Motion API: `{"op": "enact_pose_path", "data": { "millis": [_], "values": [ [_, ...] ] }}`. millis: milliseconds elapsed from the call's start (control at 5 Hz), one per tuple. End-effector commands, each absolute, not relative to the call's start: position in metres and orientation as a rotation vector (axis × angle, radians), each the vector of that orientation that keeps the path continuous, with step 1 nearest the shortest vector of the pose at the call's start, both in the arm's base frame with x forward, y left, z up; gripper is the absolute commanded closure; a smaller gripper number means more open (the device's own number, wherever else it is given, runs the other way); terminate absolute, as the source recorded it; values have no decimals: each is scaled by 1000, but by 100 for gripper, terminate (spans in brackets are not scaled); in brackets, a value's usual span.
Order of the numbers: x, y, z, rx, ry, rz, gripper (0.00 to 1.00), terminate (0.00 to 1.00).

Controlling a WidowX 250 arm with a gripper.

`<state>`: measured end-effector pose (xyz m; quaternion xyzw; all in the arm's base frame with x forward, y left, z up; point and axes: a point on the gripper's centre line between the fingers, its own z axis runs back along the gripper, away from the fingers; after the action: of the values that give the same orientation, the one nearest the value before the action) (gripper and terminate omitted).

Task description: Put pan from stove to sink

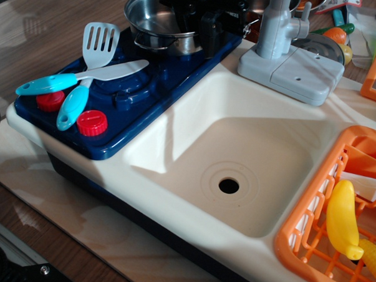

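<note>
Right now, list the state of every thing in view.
pan: on the stove's far burner
tool: down at the pan's rim, grip unclear
stove: near burner under two utensils
sink: empty, drain open
orange rack: holds toy food
</note>
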<state>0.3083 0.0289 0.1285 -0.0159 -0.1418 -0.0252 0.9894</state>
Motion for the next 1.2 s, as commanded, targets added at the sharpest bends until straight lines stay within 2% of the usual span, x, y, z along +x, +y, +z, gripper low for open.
{"op": "enact_pose_path", "data": {
  "millis": [0, 400, 800, 1000],
  "values": [
    [313, 26, 155, 5, -335, -37, 100, 0],
    [298, 0, 170, 77, -332, 56, 100, 0],
    [274, -37, 162, 120, -389, 146, 100, 0],
    [269, -43, 153, 92, -409, 191, 100, 0]
  ]
}}
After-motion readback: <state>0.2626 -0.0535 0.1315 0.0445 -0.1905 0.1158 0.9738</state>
